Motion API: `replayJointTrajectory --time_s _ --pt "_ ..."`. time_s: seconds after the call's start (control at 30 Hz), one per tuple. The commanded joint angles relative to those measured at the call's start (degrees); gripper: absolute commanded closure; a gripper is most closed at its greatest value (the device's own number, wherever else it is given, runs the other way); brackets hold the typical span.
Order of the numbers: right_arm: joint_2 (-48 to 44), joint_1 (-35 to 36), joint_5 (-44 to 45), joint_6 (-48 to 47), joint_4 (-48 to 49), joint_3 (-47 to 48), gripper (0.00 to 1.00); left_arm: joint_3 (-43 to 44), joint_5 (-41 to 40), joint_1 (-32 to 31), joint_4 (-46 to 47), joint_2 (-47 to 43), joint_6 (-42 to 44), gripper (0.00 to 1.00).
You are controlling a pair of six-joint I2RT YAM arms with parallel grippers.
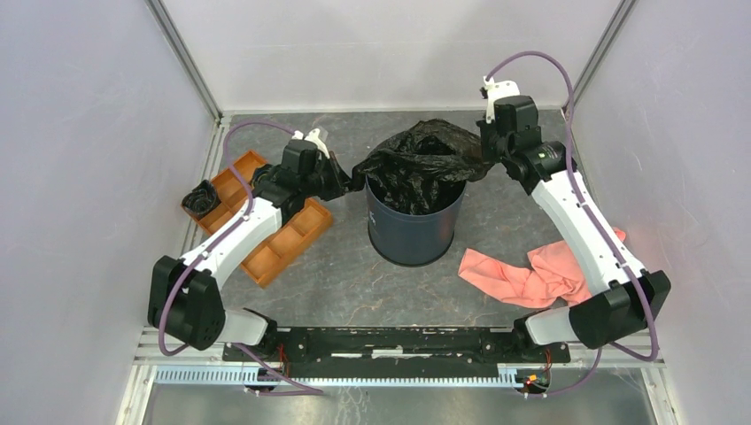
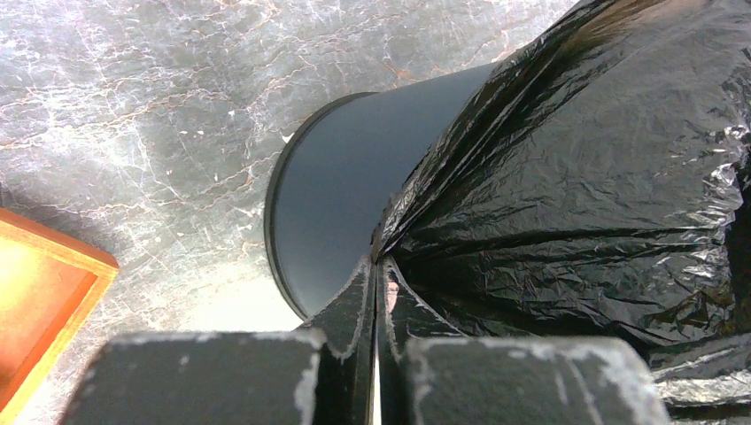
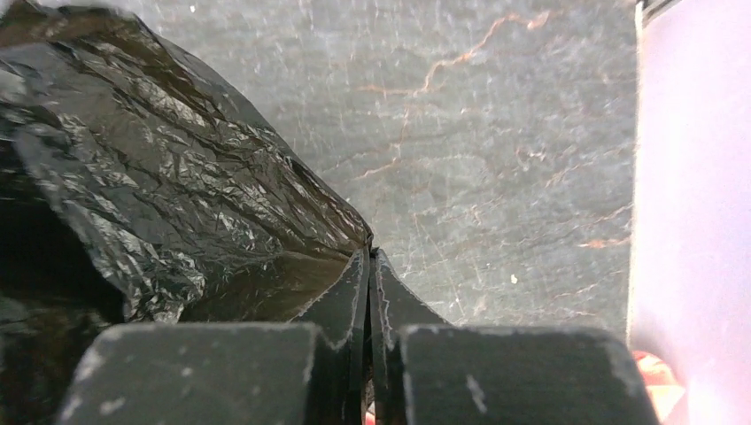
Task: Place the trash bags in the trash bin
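- Left gripper (image 1: pixel 352 175): fingers pinching one edge of the black trash bag (image 1: pixel 416 159).
- Right gripper (image 1: pixel 485 162): fingers pinching the opposite edge.
- Bag spread over the navy trash bin (image 1: pixel 414 232).

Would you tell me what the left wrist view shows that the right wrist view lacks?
Left wrist only: the trash bin and a corner of the orange tray. Right wrist only: the enclosure wall. Both: the trash bag, pinched in the shut left gripper and the shut right gripper, above the table.
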Motion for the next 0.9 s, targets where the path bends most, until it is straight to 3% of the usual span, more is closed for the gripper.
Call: replayJointTrajectory --time_s 0.0,0.3,0.47,0.77,0.87 --pt "0.1 -3.6 -7.3 0.9 6.8 -5.5 1.00 -1.1 2.0 0.2 1.6 -2.4 -2.1 0.98" --pt "-5.0 -4.4 -16.5 1.8 15.7 -23.9 0.97 -7.3 6.1 0.2 3.3 -5.2 -4.6 0.98" --pt "-3.4 -4.4 -14.7 0.3 12.6 -22.4 0.94 -10.4 9.3 0.2 6.4 -6.7 -7.5 0.98" --pt "-10.0 -4.5 1.7 -2.7 1.1 -8.6 0.45 -10.9 10.9 0.2 7.6 -6.3 -8.7 0.98" --pt "-11.1 -4.4 -0.9 -6.4 -0.3 -4.4 0.36 -10.8 11.1 0.2 7.6 -6.1 -8.6 0.98"
